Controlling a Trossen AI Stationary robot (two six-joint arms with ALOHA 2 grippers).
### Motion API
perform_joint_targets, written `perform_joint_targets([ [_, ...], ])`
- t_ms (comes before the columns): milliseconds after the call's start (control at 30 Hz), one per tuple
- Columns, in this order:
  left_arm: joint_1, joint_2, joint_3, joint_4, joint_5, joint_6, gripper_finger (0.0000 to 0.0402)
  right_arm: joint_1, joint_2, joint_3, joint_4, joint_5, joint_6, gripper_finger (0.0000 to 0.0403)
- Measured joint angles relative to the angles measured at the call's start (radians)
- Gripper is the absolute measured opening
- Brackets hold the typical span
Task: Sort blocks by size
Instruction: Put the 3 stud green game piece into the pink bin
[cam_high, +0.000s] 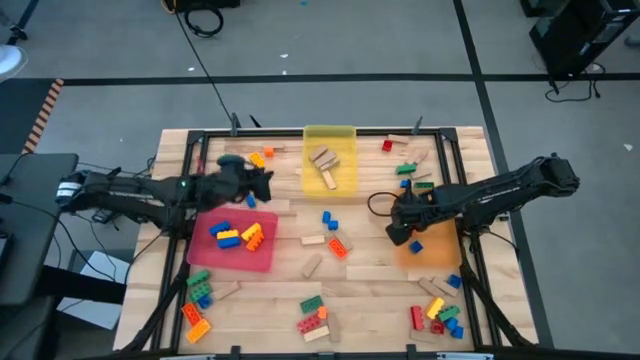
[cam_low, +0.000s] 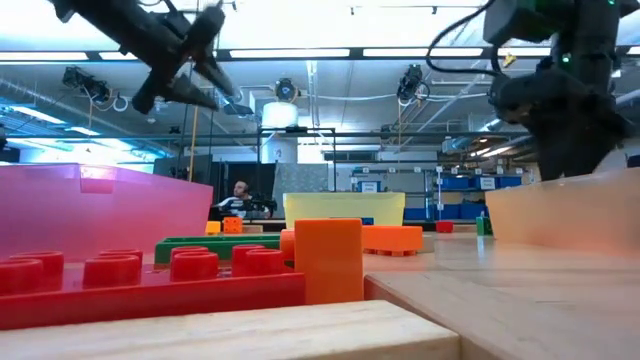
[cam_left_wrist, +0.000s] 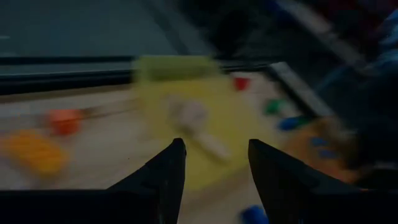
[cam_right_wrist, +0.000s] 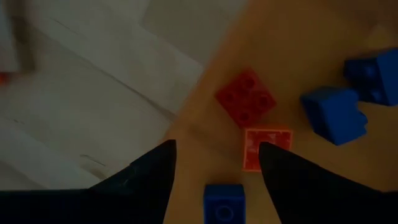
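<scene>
I am hovering my right gripper (cam_right_wrist: 214, 165), open and empty, over small bricks (cam_right_wrist: 246, 98) in the orange tray (cam_high: 432, 256); left gripper (cam_left_wrist: 214, 165) open; many blocks (cam_high: 315, 319) are waiting unsorted.

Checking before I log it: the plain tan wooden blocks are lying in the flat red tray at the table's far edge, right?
Not red: the tan wooden blocks lie in the flat yellow tray at the far edge, as the high view shows. The red tray holds studded plastic bricks.

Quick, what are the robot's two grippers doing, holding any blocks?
Left gripper: open, holding nothing, near the yellow tray.
Right gripper: open, empty, over the orange tray.
</scene>
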Motion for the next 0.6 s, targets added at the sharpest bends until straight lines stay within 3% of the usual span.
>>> perform_joint_targets([
  [100, 0.122, 0.000, 0.082, -0.231, 0.050, -0.040, 0.0183, 0.000, 0.000, 0.023, 0.001, 0.012, -0.002, 0.0243],
  [233, 0.305, 0.001, 0.158, -0.399, 0.181, -0.040, 0.0183, -0.002, 0.000, 0.041, 0.000, 0.014, 0.005, 0.0245],
  [500, 0.612, 0.109, 0.219, -0.448, 0.477, 0.103, 0.0183, -0.010, 0.000, 0.054, 0.000, 0.042, 0.017, 0.0243],
  [600, 0.677, 0.209, 0.251, -0.491, 0.515, 0.148, 0.0183, -0.012, 0.000, 0.054, 0.000, 0.042, 0.017, 0.0245],
])
